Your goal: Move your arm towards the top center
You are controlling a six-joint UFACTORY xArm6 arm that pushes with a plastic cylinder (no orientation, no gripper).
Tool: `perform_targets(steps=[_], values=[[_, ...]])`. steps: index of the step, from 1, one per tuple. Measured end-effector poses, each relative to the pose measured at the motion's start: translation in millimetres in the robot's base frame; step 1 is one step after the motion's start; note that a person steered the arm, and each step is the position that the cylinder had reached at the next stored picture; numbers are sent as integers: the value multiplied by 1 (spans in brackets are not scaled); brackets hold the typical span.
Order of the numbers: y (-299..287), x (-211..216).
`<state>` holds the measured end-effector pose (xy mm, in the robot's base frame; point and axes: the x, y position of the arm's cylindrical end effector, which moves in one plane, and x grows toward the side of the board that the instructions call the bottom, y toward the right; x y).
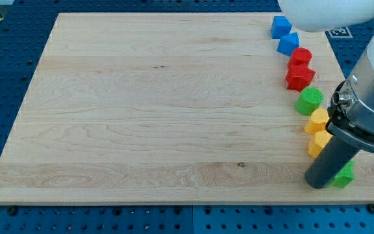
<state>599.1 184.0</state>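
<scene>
My tip (317, 184) rests on the wooden board (161, 110) near the view's bottom right corner. A green block (346, 175) sits just right of the tip, partly hidden by the rod. Two yellow blocks (317, 121) (318, 143) lie just above the tip. Higher up along the right edge stand a green cylinder (310, 101), a red block (299, 77), a red cylinder (300, 56) and two blue blocks (288, 43) (280, 26). All blocks form a curved line along the right side.
The arm's white and grey body (369, 97) fills the view's right edge and top right corner. The board lies on a blue perforated table (5, 78).
</scene>
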Motion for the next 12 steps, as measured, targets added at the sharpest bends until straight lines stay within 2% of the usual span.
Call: perform_targets(steps=[2, 4, 6, 8, 10, 12], values=[[-62, 0], [-153, -44], [-158, -45], [-216, -63], [-216, -70], [-220, -176]])
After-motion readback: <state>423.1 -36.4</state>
